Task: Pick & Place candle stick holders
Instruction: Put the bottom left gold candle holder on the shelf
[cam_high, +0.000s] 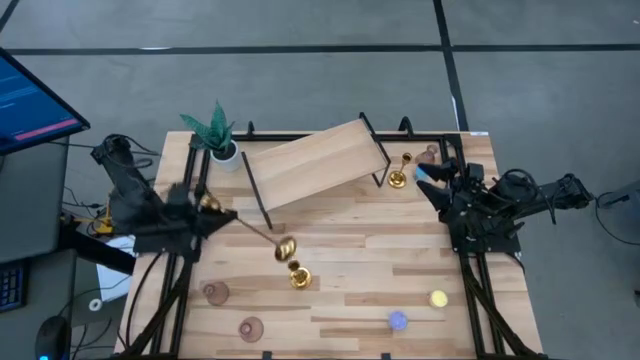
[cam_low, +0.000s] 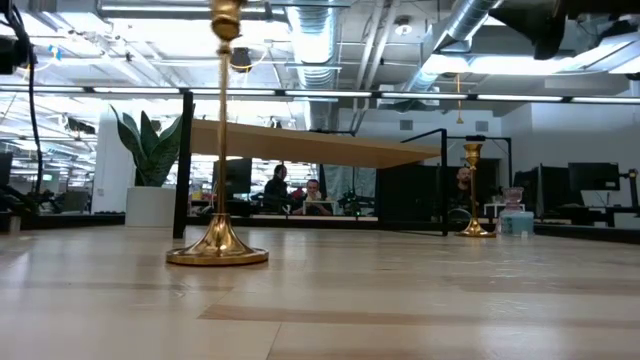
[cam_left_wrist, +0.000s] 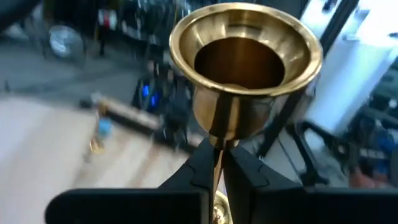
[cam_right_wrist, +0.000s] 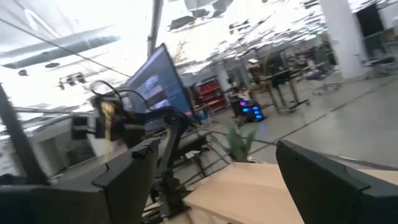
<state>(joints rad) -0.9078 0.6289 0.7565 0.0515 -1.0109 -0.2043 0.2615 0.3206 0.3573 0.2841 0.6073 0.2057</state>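
I see left gripper (cam_left_wrist: 219, 167) pinching thin stem of shiny gold candlestick (cam_high: 285, 247), carried tilted above wooden table (cam_high: 380, 250) centre. Right gripper (cam_right_wrist: 217, 186) spread, idle at right edge. Risk (my guess): slim stem pivots, strikes standing gold candlestick (cam_high: 299, 275) just beside.

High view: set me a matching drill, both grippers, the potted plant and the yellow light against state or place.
1 left gripper; 2 right gripper; 3 potted plant; 4 yellow light.
A jaws open, empty; B beside the wooden shelf, left arm's side; C jaws shut on gold candlestick stem; D beside the blue light.
Pairs: 1-C; 2-A; 3-B; 4-D.
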